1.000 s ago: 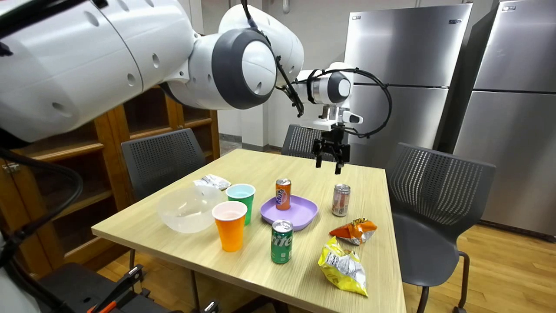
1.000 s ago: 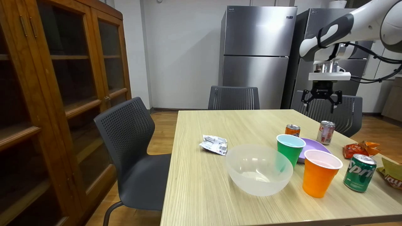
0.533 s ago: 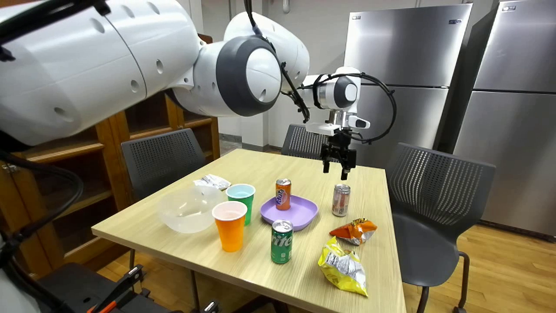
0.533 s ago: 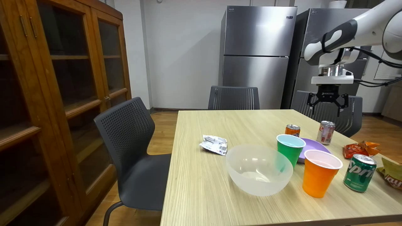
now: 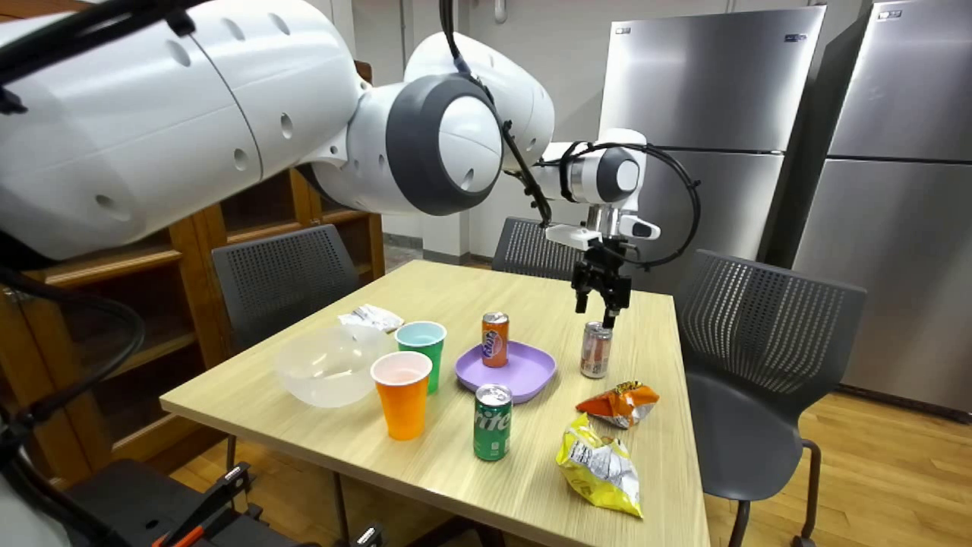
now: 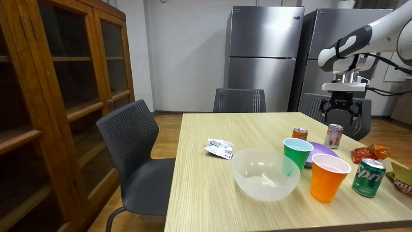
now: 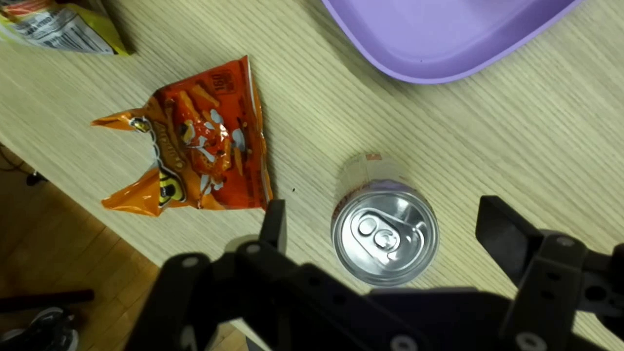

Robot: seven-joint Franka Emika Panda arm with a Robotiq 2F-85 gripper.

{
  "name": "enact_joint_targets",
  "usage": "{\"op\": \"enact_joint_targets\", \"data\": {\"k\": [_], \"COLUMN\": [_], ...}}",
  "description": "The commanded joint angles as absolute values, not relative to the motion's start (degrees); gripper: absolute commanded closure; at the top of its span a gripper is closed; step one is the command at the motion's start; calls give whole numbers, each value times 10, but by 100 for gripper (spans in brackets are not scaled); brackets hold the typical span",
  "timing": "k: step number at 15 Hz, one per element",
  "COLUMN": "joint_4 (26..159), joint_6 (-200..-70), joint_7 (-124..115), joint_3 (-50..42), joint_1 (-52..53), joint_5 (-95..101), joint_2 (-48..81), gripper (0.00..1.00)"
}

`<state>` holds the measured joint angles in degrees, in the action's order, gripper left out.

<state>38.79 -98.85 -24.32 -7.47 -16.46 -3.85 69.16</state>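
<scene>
A Fanta can (image 5: 495,339) already sits on the purple plate (image 5: 531,372); beside that plate, the silver soda can (image 7: 385,239) is ungrasped beneath the empty, wide-spread Robotiq gripper (image 6: 338,119)

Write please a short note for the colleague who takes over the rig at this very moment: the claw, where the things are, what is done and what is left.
Claw: jaws open, holding nothing, above the silver-and-red cylindrical metal can.
Things: this can stands upright on the pale wood-grain table, near the crumpled orange foil snack bag. The orange cylindrical metal can stands upright in the shallow purple plastic dish.
Done: the claw is over the silver-and-red can, which shows between the jaws in the wrist view.
Left: the grip is not yet made and the can is not lifted.
</scene>
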Motion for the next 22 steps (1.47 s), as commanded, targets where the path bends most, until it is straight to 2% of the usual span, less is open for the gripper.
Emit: {"op": "enact_joint_targets", "data": {"k": [1,22], "joint_4": [356,353], "joint_6": [-1000,-1037], "joint_7": [-271,-290], "joint_3": [-65,-81], "joint_1": [-173,-176], "joint_5": [-62,-72], "joint_2": [715,737], "gripper": [0,0]}}
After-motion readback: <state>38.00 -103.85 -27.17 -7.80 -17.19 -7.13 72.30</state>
